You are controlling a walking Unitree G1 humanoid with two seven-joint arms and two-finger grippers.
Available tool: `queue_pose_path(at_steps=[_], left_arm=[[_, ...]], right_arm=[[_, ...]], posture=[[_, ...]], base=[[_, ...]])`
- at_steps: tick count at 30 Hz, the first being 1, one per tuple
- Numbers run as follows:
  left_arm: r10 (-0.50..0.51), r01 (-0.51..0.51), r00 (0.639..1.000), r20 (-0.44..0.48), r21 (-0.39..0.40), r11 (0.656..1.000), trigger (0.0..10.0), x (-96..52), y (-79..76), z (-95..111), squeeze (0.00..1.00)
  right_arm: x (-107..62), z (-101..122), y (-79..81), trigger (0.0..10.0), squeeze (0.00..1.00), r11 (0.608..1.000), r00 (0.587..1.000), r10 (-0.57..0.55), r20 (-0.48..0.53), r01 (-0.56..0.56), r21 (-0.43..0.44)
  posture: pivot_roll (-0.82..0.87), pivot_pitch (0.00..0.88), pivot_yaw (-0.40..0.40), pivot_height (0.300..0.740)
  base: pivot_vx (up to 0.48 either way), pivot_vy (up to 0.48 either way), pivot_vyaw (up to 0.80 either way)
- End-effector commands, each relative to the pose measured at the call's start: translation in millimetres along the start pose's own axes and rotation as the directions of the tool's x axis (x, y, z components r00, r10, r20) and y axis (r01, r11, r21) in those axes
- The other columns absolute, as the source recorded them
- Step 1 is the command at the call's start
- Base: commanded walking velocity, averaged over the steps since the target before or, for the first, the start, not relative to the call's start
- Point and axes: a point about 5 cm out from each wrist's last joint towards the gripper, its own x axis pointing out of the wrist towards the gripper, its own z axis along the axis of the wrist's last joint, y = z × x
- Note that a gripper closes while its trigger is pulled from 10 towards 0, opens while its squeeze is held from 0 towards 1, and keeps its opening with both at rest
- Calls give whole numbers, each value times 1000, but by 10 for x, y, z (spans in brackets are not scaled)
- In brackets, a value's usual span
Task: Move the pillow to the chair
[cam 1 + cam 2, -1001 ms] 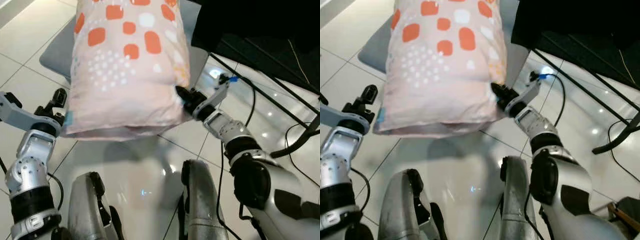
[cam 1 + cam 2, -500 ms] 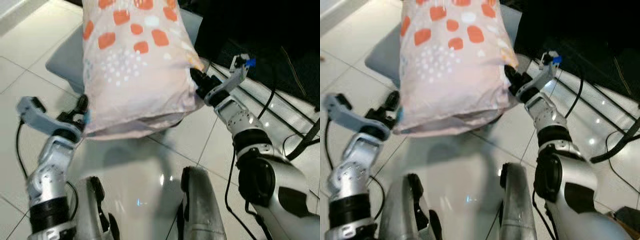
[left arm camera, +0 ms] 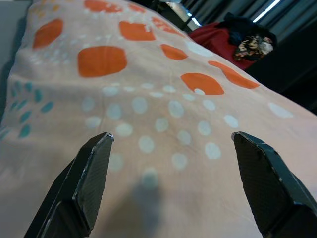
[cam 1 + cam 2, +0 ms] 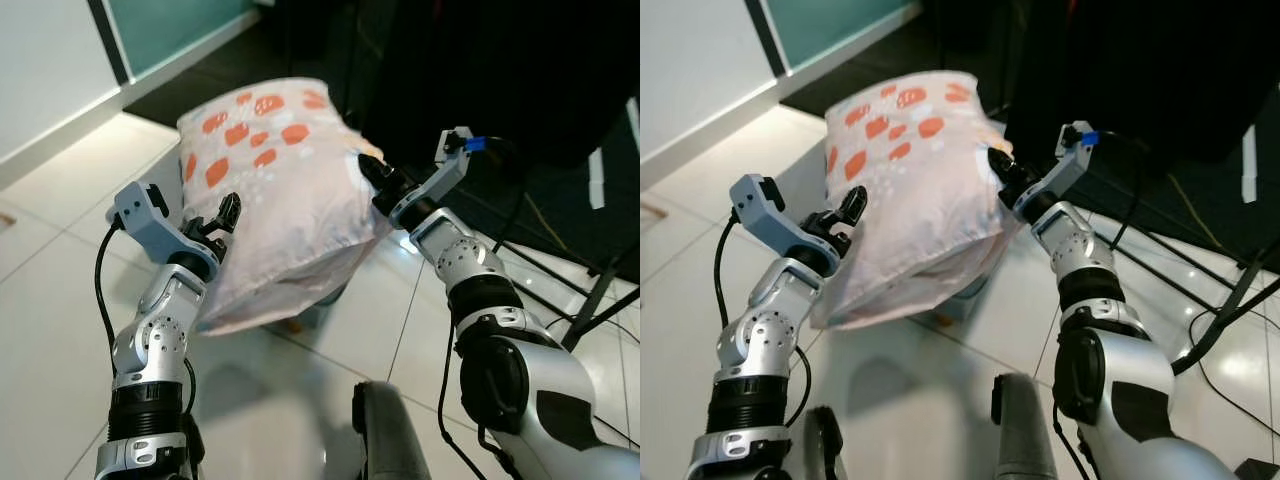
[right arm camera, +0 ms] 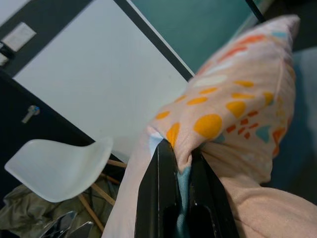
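From the head views, the pillow point(image 4: 280, 190) is off the floor, over the grey chair and partly resting on it, with its right corner held up, so the carry to the chair looks done. The right claw point(image 4: 368, 178) pinches the pillow's right corner; the left claw point(image 4: 222, 212) sits against its left side. The blue-grey chair shows just under the pillow's low edge. Dark furniture and cables point(image 4: 1160, 250) crowd the right side, while the tiles to the left look open.

In the left wrist view, the left claw's two fingers point(image 3: 91, 168) stand wide apart with the patterned cloth spread between them — pressing, not gripping.

In the right wrist view, the right claw's fingers point(image 5: 161, 193) are clamped on a fold of the pillow's corner. Beyond, a white chair point(image 5: 59, 166) stands near a white wall, well apart from the pillow; the likely goal is the grey chair under the pillow, already reached.
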Motion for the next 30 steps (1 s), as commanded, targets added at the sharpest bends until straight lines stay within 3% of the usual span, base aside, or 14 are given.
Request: queue_pose_path(at_steps=[1,14,30], left_arm=[[23,-23,1000,-2,7,1000,10000,-31,58,-35,0],[23,-24,999,38,28,999,10000,10,60,22,0],[104,-102,995,-8,122,987,10000,-208,253,-130,0]], right_arm=[[37,157,108,0,0,998,995,70,68,-70,-6],[118,288,275,0,0,991,986,133,103,-132,-14],[74,221,274,0,0,991,990,130,62,-129,-20]], posture=[[-201,0,-18,542],[-204,0,-25,571],[-198,0,-41,619]], base=[[0,0,0],[0,0,0],[0,0,0]])
